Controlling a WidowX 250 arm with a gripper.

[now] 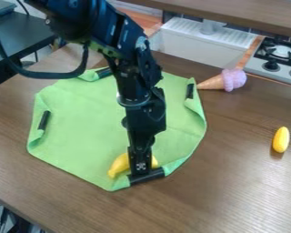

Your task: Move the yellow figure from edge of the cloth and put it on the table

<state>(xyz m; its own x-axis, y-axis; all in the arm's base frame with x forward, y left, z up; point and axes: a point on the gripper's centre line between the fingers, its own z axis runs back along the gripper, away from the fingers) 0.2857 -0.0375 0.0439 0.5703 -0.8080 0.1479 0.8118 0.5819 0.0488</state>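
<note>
Black strip (155,174) lies nearest, yellow banana (118,164) behind the claw (140,172) — spread or pinching, I can't tell which.

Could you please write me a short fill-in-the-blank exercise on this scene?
The yellow figure by the gripper lies near the cloth's ____, not its centre.
The cloth is coloured ____.
The strips along its folds are coloured ____.
The toy ice cream's ____ end is nearer the cloth than its scoop.

Missing words: edge; green; black; pointed.
</note>
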